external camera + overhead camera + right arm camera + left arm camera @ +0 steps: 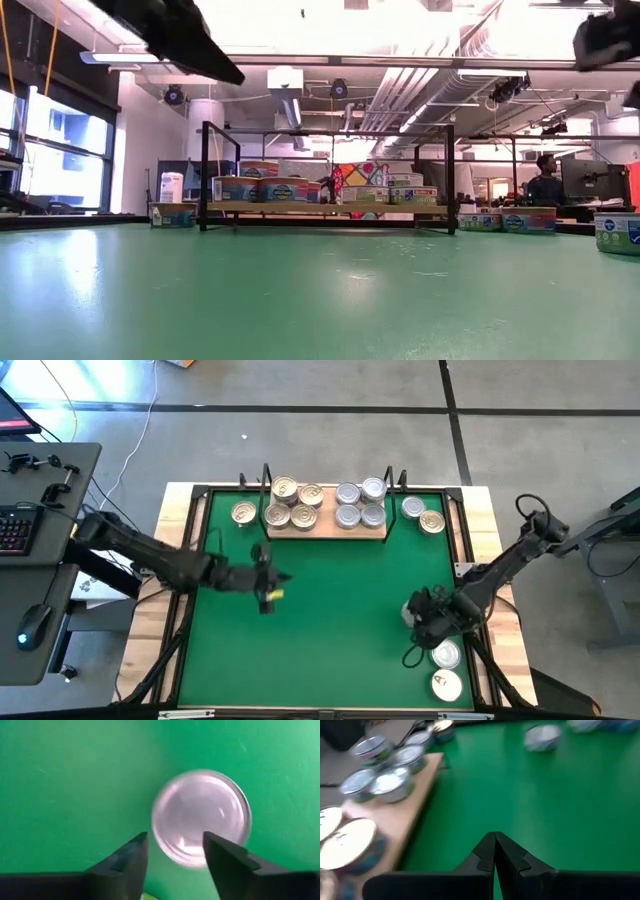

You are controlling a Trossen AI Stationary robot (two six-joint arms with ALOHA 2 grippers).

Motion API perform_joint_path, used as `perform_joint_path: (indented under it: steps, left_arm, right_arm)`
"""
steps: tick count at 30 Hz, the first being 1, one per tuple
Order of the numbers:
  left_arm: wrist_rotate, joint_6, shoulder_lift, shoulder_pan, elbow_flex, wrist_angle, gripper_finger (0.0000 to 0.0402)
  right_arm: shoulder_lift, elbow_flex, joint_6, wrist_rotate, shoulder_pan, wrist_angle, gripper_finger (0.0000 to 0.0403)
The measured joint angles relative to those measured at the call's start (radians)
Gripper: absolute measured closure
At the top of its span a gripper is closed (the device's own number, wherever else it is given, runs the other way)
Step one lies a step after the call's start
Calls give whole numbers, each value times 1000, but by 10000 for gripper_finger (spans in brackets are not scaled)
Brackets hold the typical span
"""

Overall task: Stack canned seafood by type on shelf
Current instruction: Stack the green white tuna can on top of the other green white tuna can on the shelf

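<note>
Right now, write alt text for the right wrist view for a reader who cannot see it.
Looking straight down, a round silver-lidded tin lies on the green mat, its near edge between the tips of the right gripper. The two dark fingers stand apart, not yet touching the tin.

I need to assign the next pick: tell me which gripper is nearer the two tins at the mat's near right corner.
Right. The right gripper hovers just beside the two tins. The left gripper hangs over the middle of the green mat, well away from them.
</note>
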Motion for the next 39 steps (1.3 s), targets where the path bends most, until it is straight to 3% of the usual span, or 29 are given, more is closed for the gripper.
perform_joint_path:
  steps: [6, 13, 15, 18, 23, 26, 29, 33, 39]
  left_arm:
    - [-145, -52, 72, -161, -101, 303, 401]
    - [-190, -43, 208, -204, -120, 539, 401]
    - [-187, -36, 248, -204, -120, 588, 401]
    - [-183, -35, 305, -204, -120, 658, 401]
    - [-179, -37, 364, -204, -119, 738, 401]
    - [-147, -56, 384, -201, -119, 762, 401]
    - [-74, -68, 414, -190, -119, 819, 401]
    - [59, -62, 496, -134, -81, 927, 401]
    - [285, -53, 680, -44, 104, 901, 401]
  right_arm:
    - [50, 0, 9, -40, -23, -38, 296]
    - [188, 6, -157, -114, -122, 105, 363]
    - [224, 7, -222, -129, -158, 200, 377]
    - [256, 12, -343, -131, -204, 476, 391]
    - [249, 60, -692, -21, -218, 894, 400]
    - [232, 85, -792, 31, -213, 909, 400]
    - [232, 90, -786, 88, -204, 864, 400]
    - [229, 78, -675, 104, -185, 767, 400]
    - [230, 9, -477, 225, -78, 656, 400]
